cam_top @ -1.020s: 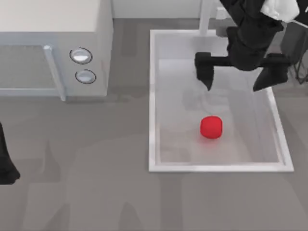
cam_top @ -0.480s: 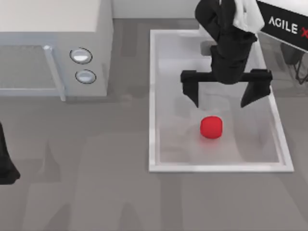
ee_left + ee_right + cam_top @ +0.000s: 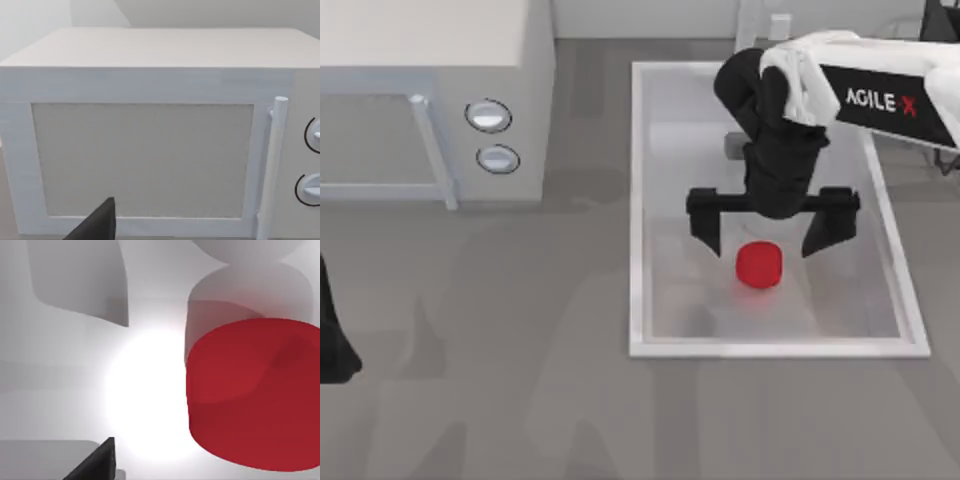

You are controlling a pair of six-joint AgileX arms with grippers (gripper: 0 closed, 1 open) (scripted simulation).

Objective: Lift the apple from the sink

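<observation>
- Microwave (image 3: 430,100) stands at the table's left: a boxy white cabinet with a flat door panel, a slim handle and two round knobs (image 3: 492,136).
- Our left gripper (image 3: 332,345) sits parked at the left edge, facing that door; we cannot tell whether its fingers are open or shut.
- Our sink (image 3: 636,200) lies right of centre, a white rectangular basin with a thick raised rim and a pale, glossy floor.
- Our apple (image 3: 759,264) rests on that floor, towards the near end: a small, matte red ball, slightly squarish, smooth all round.
- Our right gripper (image 3: 772,240) hangs just above the apple, jaws spread wide, one finger to each side and neither touching it.
- We judge this the approach before the grasp. Next we would need to lower until the fingers bracket the fruit's middle, then close squarely, since a smooth round skin may slip.
</observation>
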